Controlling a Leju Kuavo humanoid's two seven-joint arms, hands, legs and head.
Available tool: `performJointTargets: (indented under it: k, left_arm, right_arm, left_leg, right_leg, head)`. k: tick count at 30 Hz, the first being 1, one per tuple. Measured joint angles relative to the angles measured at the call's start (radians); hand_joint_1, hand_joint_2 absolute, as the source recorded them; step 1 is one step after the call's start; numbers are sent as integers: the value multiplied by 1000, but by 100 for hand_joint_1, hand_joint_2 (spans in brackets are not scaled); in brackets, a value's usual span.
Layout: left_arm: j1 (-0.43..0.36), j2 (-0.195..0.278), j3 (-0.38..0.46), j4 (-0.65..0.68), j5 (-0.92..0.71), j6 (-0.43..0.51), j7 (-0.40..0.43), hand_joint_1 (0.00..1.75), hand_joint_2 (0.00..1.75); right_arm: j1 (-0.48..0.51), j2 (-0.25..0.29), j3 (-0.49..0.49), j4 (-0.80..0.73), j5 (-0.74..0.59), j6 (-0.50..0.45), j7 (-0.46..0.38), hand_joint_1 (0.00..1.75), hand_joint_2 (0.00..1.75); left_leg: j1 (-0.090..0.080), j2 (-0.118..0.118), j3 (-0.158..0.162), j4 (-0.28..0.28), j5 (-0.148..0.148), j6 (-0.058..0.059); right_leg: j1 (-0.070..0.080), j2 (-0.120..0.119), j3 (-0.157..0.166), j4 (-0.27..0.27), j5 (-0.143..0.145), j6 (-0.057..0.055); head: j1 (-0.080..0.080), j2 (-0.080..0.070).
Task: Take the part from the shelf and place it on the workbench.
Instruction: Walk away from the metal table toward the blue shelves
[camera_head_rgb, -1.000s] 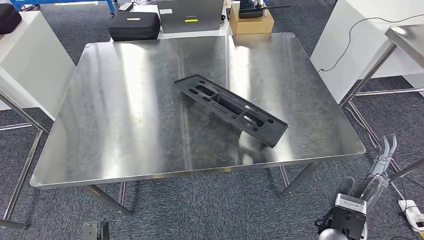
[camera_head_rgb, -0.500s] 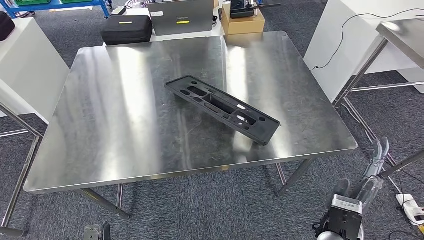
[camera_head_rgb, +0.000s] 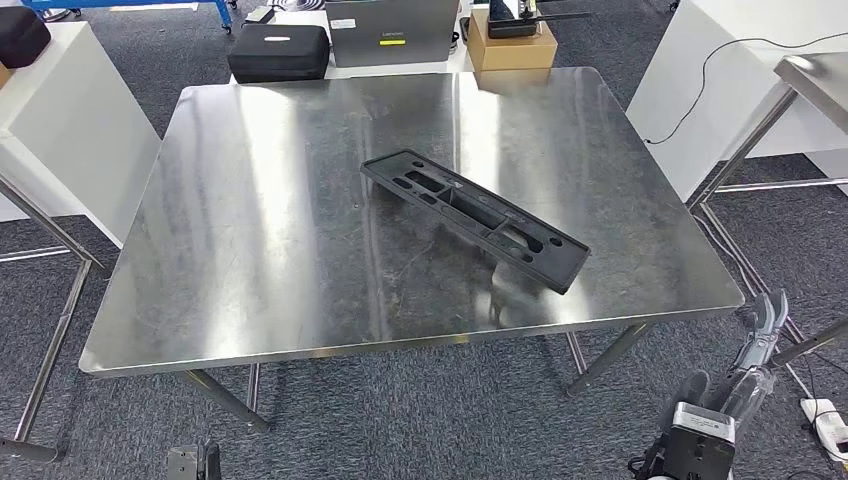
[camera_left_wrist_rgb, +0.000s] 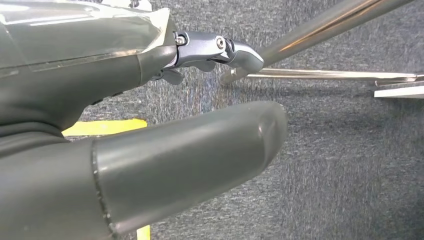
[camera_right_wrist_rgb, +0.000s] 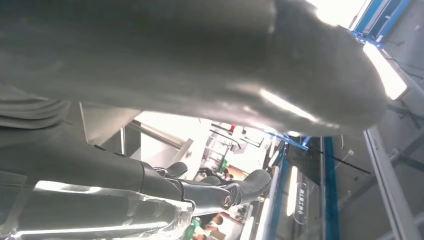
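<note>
The part lay flat on the worktop. The right hand hung below its edge, fingers apart, empty; the left hand (wrist view, over carpet) likewise held nothing.

Bench brushed steel, glossy w/ scuffs; part matt black plastic; floor rough grey carpet.

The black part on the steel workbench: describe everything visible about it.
The black part is a long, narrow panel, seemingly matte plastic, with a raised rim and several slots and round holes cut through it. It lies flat and diagonal on the steel workbench, right of centre, one end toward the near right edge. Only the benchtop touches it; no hand is on it.
</note>
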Motion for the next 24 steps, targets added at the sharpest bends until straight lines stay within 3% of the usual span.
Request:
performJointTargets:
  k: [2,5,6,8,10,11,12,13,15,17,20,21,22,24]
  left_arm:
    - [1,-1,2,0,-3,0,0,0,0]
    - [4,-1,6,0,-6,0,0,0,0]
    - [5,-1,7,0,-8,0,0,0,0]
    - [6,-1,9,0,-12,0,0,0,0]
    - [7,-2,10,0,-15,2,0,0,0]
    - [7,-2,11,0,-15,3,0,0,0]
    - [8,-3,12,0,-16,4,0,0,0]
    - [8,-3,13,-1,-16,6,0,0,0]
    - [5,-3,13,-2,-19,9,0,0,0]
    - [0,-5,13,-5,-23,12,0,0,0]
    - [-3,-7,14,-8,-32,21,0,0,0]
    - [-4,-8,15,-11,-35,23,0,0,0]
    - [-5,-9,15,-14,-37,25,0,0,0]
    - [-6,-11,17,-20,-42,29,0,0,0]
  right_arm:
    - [4,1,0,-1,-10,3,-3,0,0]
    - [11,3,0,-1,-20,5,-6,0,0]
    - [12,4,0,-1,-25,6,-7,0,0]
    - [17,8,0,-1,-34,9,-6,0,0]
    - [25,11,-1,0,-40,14,-6,0,0]
    - [28,11,-3,0,-42,16,-6,0,0]
    - [31,13,-4,1,-44,17,-6,0,0]
    - [32,14,-6,1,-45,17,-5,0,0]
    - [33,17,-9,1,-47,17,-2,0,0]
    - [30,18,-12,1,-47,17,2,0,0]
    - [28,22,-21,1,-51,16,10,0,0]
    - [29,24,-25,1,-53,16,12,0,0]
    - [29,25,-29,1,-54,16,13,0,0]
    - [30,26,-34,1,-54,17,15,0,0]
  left_leg:
    - [-4,0,-2,2,3,-6]
    - [-3,0,-9,5,5,-23]
    - [-2,0,-16,20,-13,-30]
    - [6,1,-49,104,-88,-43]
    - [16,3,-89,223,-167,-55]
    - [20,4,-95,257,-184,-60]
    - [24,4,-82,256,-182,-63]
    - [27,5,-47,216,-163,-65]
    - [31,5,49,81,-121,-67]
    - [27,1,93,5,-102,-58]
    - [18,1,79,3,-84,-31]
    - [18,3,72,2,-74,-20]
    - [19,6,62,0,-62,-10]
    - [18,10,38,0,-41,2]
  right_leg:
    - [7,1,37,-75,31,-12]
    - [6,1,35,-83,50,-29]
    - [3,0,32,-86,57,-35]
    - [-2,-3,18,-90,71,-43]
    - [-2,-5,-2,-88,84,-45]
    - [-2,-6,-12,-87,91,-43]
    - [-3,-6,-23,-85,98,-39]
    - [-5,-6,-32,-83,104,-35]
    - [-7,-6,-46,-78,116,-22]
    - [-6,-6,-52,-75,127,-8]
    - [-12,-5,-56,-80,143,13]
    - [-14,-5,-65,-70,132,13]
    - [-14,-5,-79,-42,104,9]
    - [-13,-4,-117,71,12,-6]
  head:
    - [-2,0]
    - [-4,0]
    - [-5,0]
    - [-11,0]
    - [-16,0]
    - [-17,0]
    - [-17,0]
    - [-18,0]
    - [-19,0]
    - [-15,0]
    - [-11,0]
    - [-11,0]
    - [-8,0]
    - [-2,0]
